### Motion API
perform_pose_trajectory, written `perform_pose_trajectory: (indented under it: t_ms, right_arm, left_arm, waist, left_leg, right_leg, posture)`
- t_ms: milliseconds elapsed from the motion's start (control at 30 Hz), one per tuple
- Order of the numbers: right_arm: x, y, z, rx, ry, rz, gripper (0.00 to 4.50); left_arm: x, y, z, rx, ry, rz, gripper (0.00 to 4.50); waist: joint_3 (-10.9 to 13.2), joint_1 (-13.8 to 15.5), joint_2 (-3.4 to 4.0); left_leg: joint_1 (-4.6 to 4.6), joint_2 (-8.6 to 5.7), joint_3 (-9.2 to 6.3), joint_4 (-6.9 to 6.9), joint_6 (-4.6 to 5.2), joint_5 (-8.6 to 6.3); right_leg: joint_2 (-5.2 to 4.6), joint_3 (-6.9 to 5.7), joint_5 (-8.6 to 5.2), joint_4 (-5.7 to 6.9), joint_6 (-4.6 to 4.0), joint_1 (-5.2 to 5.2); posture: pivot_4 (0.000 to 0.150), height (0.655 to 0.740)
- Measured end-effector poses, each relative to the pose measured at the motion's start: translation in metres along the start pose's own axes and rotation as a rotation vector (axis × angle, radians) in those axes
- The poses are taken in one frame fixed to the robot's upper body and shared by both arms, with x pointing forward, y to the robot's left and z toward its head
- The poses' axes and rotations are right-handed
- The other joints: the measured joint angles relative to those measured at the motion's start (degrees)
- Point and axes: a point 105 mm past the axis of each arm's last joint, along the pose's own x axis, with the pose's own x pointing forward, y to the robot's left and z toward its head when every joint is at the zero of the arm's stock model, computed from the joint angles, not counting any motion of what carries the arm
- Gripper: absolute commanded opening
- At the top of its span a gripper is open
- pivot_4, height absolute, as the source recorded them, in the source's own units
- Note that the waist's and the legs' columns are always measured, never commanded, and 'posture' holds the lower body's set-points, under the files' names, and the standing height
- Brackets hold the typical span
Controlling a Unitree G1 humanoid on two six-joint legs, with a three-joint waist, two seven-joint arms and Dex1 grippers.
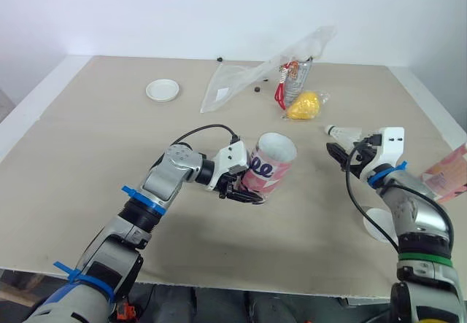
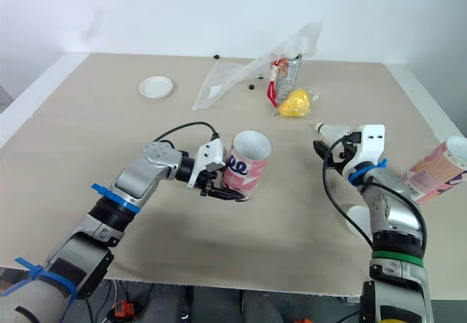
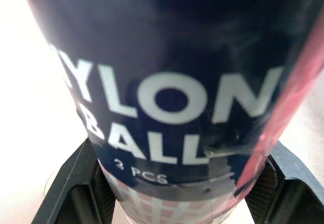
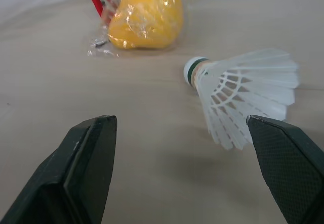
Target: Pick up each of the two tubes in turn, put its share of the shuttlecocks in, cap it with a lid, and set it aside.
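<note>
Nearest, beside the right forearm: a white lid (image 1: 376, 228) flat on the table (image 1: 87, 162), partly covered by the arm. Just beyond, at mid-table: left gripper (image 1: 243, 192) clamped low on a pink-and-blue shuttlecock tube (image 1: 270, 164), tilted, open mouth up and toward the right arm. Opposite: right gripper (image 1: 340, 155) spread wide and empty, low over the tabletop, aimed at a single white shuttlecock (image 4: 243, 95) lying on its side just ahead, cork end toward a yellow wrapped object (image 4: 144, 16). Off at the right edge: second tube (image 2: 438, 168), standing upright. Farther back: a crumpled clear plastic bag (image 1: 244, 82), a metal can (image 2: 286, 71) with red cord, and a second white lid (image 1: 162, 90) well apart on the left.

Likely trouble from here: closing on the flared skirt rather than the cork, crushing the light shuttlecock or flicking it away. Also a low grip letting the tube swing during loading.

Unclear: contents of the held tube; number of shuttlecocks left beyond the one in plain sight; contents of the bag; nature of the small dark specks near it. Second tube cut off by the frame edge.
</note>
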Motion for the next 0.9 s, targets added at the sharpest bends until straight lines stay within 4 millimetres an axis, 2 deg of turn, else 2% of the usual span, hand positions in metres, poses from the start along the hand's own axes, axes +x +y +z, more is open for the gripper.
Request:
perform_pose_trajectory:
  t_ms: [200, 433, 567, 600, 667, 700, 733, 767, 833, 900]
  right_arm:
    - [0.013, 0.007, 0.001, -0.020, -0.001, 0.021, 4.41]
    - [0.023, 0.000, -0.005, -0.002, 0.022, -0.025, 4.41]
    - [0.029, 0.000, -0.003, 0.012, 0.014, -0.042, 3.58]
    - [0.031, -0.001, 0.001, 0.011, 0.005, -0.047, 3.11]
    - [0.032, -0.002, 0.002, 0.009, 0.002, -0.053, 2.52]
    - [0.033, -0.003, 0.002, 0.011, 0.002, -0.062, 1.92]
    - [0.033, -0.005, 0.000, 0.012, 0.007, -0.070, 1.67]
    - [0.033, -0.005, 0.000, 0.012, 0.007, -0.070, 1.67]
    - [0.034, -0.005, -0.001, 0.013, 0.008, -0.074, 0.75]
    - [0.034, -0.006, -0.002, 0.014, 0.009, -0.073, 0.06]
  left_arm:
    - [-0.004, -0.005, -0.002, 0.017, 0.037, -0.028, 2.82]
    - [-0.003, -0.008, -0.003, 0.017, 0.055, -0.048, 2.82]
    - [-0.002, -0.008, -0.003, 0.024, 0.056, -0.052, 2.82]
    - [-0.002, -0.009, -0.003, 0.024, 0.057, -0.053, 2.82]
    - [-0.002, -0.009, -0.003, 0.025, 0.058, -0.053, 2.82]
    - [-0.003, -0.008, -0.003, 0.025, 0.061, -0.050, 2.82]
    - [-0.003, -0.008, -0.004, 0.026, 0.068, -0.046, 2.82]
    - [-0.003, -0.008, -0.004, 0.026, 0.068, -0.046, 2.82]
    - [-0.004, -0.008, -0.004, 0.026, 0.070, -0.045, 2.82]
    - [-0.005, -0.007, -0.005, 0.025, 0.073, -0.046, 2.82]
  waist:
    - [0.0, 0.0, 0.00]
    - [0.0, -0.1, 0.00]
    - [0.0, -0.1, 0.00]
    - [0.0, -0.1, 0.00]
    - [0.0, -0.1, 0.00]
    - [0.0, -0.1, 0.01]
    - [0.0, -0.1, 0.01]
    - [0.0, -0.1, 0.01]
    - [0.0, -0.1, 0.01]
    - [0.0, -0.1, 0.01]
  left_leg:
    - [0.00, 0.00, 0.00, -0.03, 0.00, 0.00]
    - [0.00, 0.00, 0.00, -0.04, 0.00, 0.00]
    - [0.00, 0.00, 0.00, -0.04, 0.00, 0.00]
    - [0.00, 0.00, 0.00, -0.04, 0.00, 0.00]
    - [0.00, 0.00, -0.01, -0.05, 0.00, 0.00]
    - [0.00, 0.00, 0.00, -0.05, 0.00, 0.00]
    - [0.00, 0.00, 0.00, -0.05, 0.00, 0.00]
    - [0.00, 0.00, 0.00, -0.05, 0.00, 0.00]
    - [0.00, 0.00, 0.00, -0.05, 0.00, 0.00]
    - [0.00, 0.00, -0.01, -0.05, 0.00, 0.00]
  right_leg:
    - [0.00, 0.00, -0.01, -0.01, -0.01, 0.00]
    - [0.00, 0.00, 0.00, -0.01, -0.02, 0.00]
    - [0.00, 0.00, 0.01, -0.01, -0.04, -0.01]
    - [0.00, 0.00, 0.01, -0.01, -0.05, -0.01]
    - [0.00, 0.00, 0.01, -0.02, -0.05, 0.00]
    - [0.00, 0.01, 0.01, -0.02, -0.05, 0.00]
    - [0.00, 0.00, 0.01, -0.02, -0.06, 0.00]
    - [0.00, 0.01, 0.01, -0.02, -0.05, 0.00]
    - [0.00, 0.00, 0.01, -0.02, -0.06, 0.00]
    - [0.00, 0.00, 0.01, -0.01, -0.06, -0.01]
  posture:
    - [0.150, 0.7400]
    - [0.150, 0.7400]
    - [0.150, 0.7400]
    - [0.150, 0.7400]
    - [0.150, 0.7400]
    - [0.150, 0.7400]
    - [0.150, 0.7400]
    - [0.150, 0.7400]
    - [0.150, 0.7400]
    - [0.150, 0.7400]
